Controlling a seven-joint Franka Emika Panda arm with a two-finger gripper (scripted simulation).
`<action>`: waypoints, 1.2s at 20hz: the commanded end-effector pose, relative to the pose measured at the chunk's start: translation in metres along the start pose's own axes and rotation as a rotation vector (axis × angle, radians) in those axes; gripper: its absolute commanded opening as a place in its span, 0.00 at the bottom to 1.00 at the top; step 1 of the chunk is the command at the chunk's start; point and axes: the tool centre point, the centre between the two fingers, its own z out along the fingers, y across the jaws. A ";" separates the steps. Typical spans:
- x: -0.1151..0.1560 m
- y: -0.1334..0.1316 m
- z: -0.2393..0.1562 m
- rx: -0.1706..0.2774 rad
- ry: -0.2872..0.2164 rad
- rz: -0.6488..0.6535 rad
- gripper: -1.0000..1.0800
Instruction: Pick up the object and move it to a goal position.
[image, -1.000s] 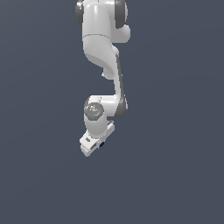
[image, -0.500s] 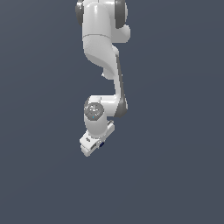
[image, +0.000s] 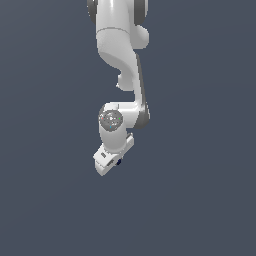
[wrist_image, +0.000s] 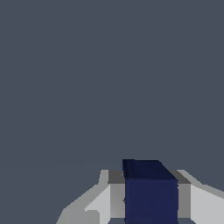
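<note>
Cube (wrist_image: 151, 192) sits between the two fingers (wrist_image: 109, 194) in the wrist view, grey finger faces flush against both its sides, so the jaws read as clamped on it. In the exterior view the cube (image: 119, 162) is only a dark speck under the gripper (image: 111, 164), mostly hidden by the white hand. No counter edge, no shadow and no goal marker visible in either view; background is flat grey, so I cannot tell whether the cube is lifted or resting on a surface.

Step in hand, as I judge it: carry to goal with the grasp already made. To do it well: hold the clamp firm and constant, no regrip. Translate smoothly, avoid jerks, since the cube is tiny. Keep the wrist orientation fixed so the cube does not pivot between the pads. Goal location is not shown, so direction of travel cannot be called from here.

Arm (image: 120, 55) pose: base at top of the exterior view, upper link running down, elbow bending toward the exterior view's right, then folding back to the wrist joint (image: 111, 120). Hand points downward and is tilted, its tip angled slightly toward the exterior view's right. Arm looks compact, not stretched, so reach margin seems good.
</note>
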 end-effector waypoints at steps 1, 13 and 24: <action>0.005 -0.007 -0.015 -0.001 0.001 -0.001 0.00; 0.039 -0.060 -0.133 -0.002 0.000 -0.001 0.00; 0.075 -0.110 -0.250 -0.002 0.000 -0.002 0.00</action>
